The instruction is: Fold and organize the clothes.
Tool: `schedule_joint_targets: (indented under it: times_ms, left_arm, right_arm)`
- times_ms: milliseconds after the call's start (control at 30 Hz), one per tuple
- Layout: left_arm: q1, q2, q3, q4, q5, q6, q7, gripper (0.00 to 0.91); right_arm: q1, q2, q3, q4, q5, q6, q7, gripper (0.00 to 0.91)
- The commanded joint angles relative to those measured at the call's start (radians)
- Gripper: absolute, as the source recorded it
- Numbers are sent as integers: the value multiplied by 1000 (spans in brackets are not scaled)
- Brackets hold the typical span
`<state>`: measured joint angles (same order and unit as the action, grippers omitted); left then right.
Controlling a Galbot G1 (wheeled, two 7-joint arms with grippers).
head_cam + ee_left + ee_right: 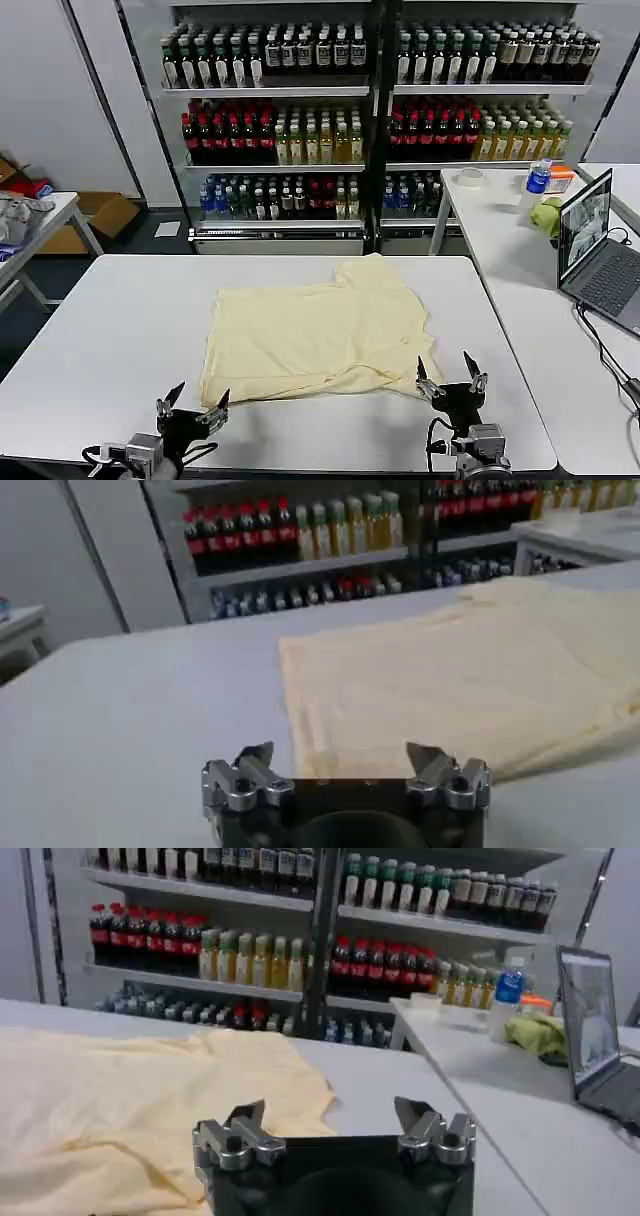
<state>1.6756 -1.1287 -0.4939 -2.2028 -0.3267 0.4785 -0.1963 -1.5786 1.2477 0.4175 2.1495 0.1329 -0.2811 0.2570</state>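
A pale yellow T-shirt [320,335] lies spread on the white table [110,340], partly folded, with a sleeve bulging toward the far right. My left gripper [192,405] hovers open just off the shirt's near left corner, nothing between its fingers. My right gripper [450,380] stands open beside the shirt's near right corner, also empty. In the left wrist view the shirt [470,680] lies just beyond the left gripper [345,755]. The right wrist view has the shirt [120,1098] ahead of the right gripper [330,1116], toward one side.
Shelves of bottled drinks [370,100] stand behind the table. A second white table [530,290] at the right carries a laptop [600,250], a green lump [546,215], a water bottle [538,178] and a tape roll [470,177]. Cardboard boxes [100,215] sit on the floor at left.
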Motion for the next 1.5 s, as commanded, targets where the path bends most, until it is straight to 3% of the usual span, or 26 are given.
schedule_joint_targets:
  times_ms: [33,67,100,133,200,400,1500]
  left_arm:
    - [47,-10,-2,-19,-41,49,-10,856]
    - [43,-11,-1,-19,-48,53,-10,756]
    - [39,-11,0,-18,-59,54,-10,756]
    - [34,-12,2,-18,-66,54,-10,453]
    - [27,-12,3,-10,-74,56,-11,282]
    - [7,-8,3,17,-98,57,-9,131]
    - [-46,2,-19,32,-133,33,-1,111]
  right_arm:
    - [-20,0,9,11,-2,5,0,907]
    - [-20,0,8,12,-2,5,-1,907]
    - [-21,-1,8,13,-3,5,-1,907]
    - [-22,-2,7,15,-3,5,-1,907]
    - [-23,-3,6,15,-3,5,-1,907]
    - [-27,-5,4,16,-3,7,-1,907]
    - [-33,1,9,7,-9,15,1,907]
